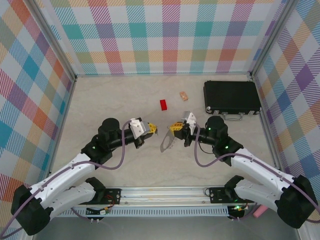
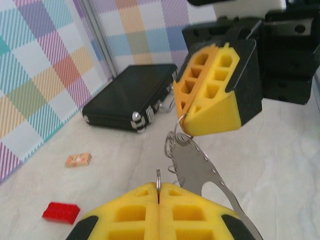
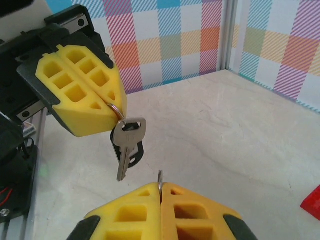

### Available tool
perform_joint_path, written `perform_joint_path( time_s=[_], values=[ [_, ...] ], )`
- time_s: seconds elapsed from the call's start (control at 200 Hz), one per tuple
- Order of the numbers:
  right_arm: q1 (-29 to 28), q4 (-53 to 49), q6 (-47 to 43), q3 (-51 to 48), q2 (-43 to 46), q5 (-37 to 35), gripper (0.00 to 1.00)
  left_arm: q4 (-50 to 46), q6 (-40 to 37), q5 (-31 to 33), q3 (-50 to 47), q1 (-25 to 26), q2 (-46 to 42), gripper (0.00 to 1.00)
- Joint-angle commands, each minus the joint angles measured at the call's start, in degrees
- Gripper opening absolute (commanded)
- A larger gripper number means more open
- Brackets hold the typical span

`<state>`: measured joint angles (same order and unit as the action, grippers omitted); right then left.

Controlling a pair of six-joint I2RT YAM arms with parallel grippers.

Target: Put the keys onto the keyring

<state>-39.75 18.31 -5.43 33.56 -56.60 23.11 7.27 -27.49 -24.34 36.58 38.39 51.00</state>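
The keys (image 3: 127, 142), a silver key with a black-headed key behind it, hang from a small wire ring pinched in my left gripper (image 3: 118, 109). In the left wrist view, that ring's edge (image 2: 158, 179) sticks up from my shut left gripper (image 2: 158, 190). The keyring (image 2: 197, 165), a flat grey ring with wire loops, dangles from my right gripper (image 2: 184, 121), which is shut on one loop (image 3: 160, 179). From above, the left gripper (image 1: 151, 129) and right gripper (image 1: 175, 129) face each other closely above the table. The keyring (image 1: 166, 142) hangs between them.
A black case (image 1: 231, 97) lies at the back right. A red block (image 1: 163, 104) and a small tan block (image 1: 184, 95) sit behind the grippers. Plaid walls enclose the beige table (image 1: 115, 100).
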Motion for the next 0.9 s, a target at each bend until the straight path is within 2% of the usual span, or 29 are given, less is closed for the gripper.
perform_joint_path(
  time_s=[0.0, 0.125, 0.295, 0.515, 0.895],
  values=[
    [-3.93, 4.63, -9.76, -0.57, -1.78, -7.08, 0.0, -7.56, -5.41, 0.57, -0.31, 0.5, -2.54, 0.0],
    [-8.44, 9.75, -17.31, -1.63, -4.54, -14.21, 0.0, -9.15, -6.91, 2.27, -2.31, 1.04, -6.49, 0.0],
    [-11.31, 16.6, -24.25, -2.73, -7.16, -18.24, 0.0, -10.39, -10.3, 3.41, -4.75, 1.2, -10.52, 0.0],
    [-12.49, 19.6, -24.23, -3.78, -7.7, -17.86, 0.0, -11.75, -14.2, 4.12, -4.77, 2.06, -10.1, 0.0],
    [-14.15, 18.91, -23.22, -4.28, -6.24, -17.13, 0.0, -9.33, -14.59, 5.64, -2.12, 2.91, -4.87, 0.0]
  ],
)
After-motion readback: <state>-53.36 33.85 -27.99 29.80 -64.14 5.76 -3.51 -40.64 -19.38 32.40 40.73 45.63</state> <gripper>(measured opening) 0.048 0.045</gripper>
